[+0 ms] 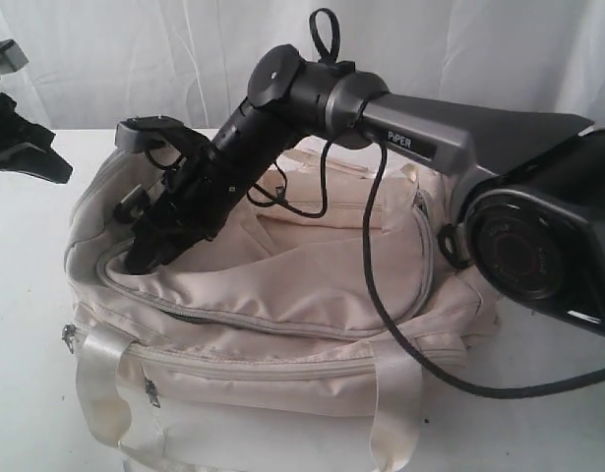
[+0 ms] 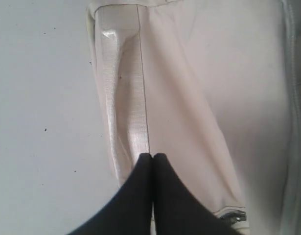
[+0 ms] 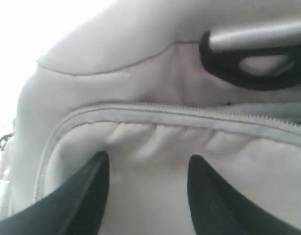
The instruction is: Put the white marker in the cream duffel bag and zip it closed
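One cream duffel bag [image 1: 282, 324] sits on the white table [image 1: 27, 324], its top zip partly open; one right arm [image 1: 450, 138] crosses it, hiding part of the mouth, its right gripper [image 3: 147, 159] released by the fabric; the left gripper [image 2: 151, 155] is clenched on nothing above one of two webbing handles [image 2: 126, 98]; I cannot spot the white marker.

Bright diffuse light, washed-out whites, soft shadows, sheen along cream duffel bag [image 2: 189, 107], right wrist view blurred.
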